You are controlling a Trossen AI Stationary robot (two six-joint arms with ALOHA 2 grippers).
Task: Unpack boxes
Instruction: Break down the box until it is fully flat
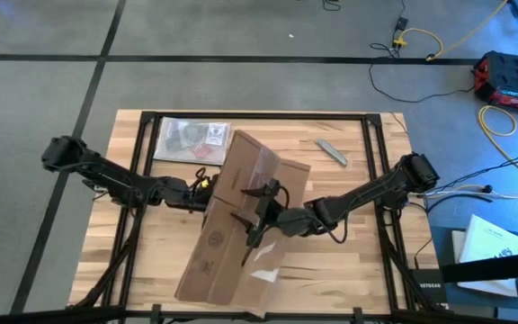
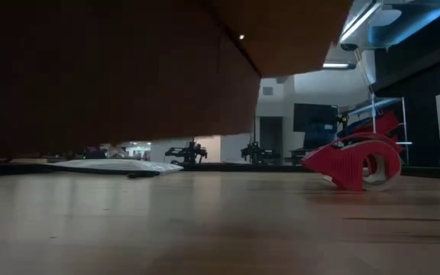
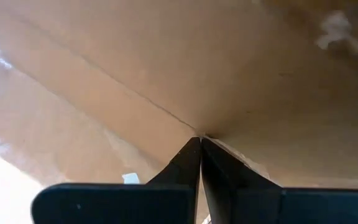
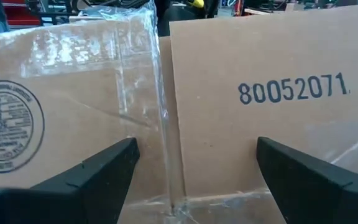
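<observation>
Over the light wooden table (image 1: 151, 270), the shallow brown cardboard box (image 1: 241, 220) is tilted up off the top, at a slant from the near edge almost to the back edge, one flap raised, strips of shiny clear tape running over its panels and a loose clear piece by its near right corner. Over its top sits the right gripper (image 1: 257, 214), its two dark fingers (image 4: 92, 171) spread wide and holding nothing; in the right wrist view they frame a taped seam between two flaps, a round printed stamp on one panel and a printed number on the other. Against the box's left side, the left gripper (image 1: 207, 184) stands with its fingers pressed together, nothing visibly between them; in the left wrist view the joined tips meet a crease in the cardboard. From table height the box fills the upper left as a dark mass lifted off the tabletop on that side. At the back on the left lies a clear, silvery plastic bag (image 1: 192, 138) with printed inserts, flat on the table. To the right at the back rests a small grey bar-shaped tool (image 1: 332, 152). A red tape dispenser (image 2: 355, 160) shows in the low view, right of the box.
</observation>
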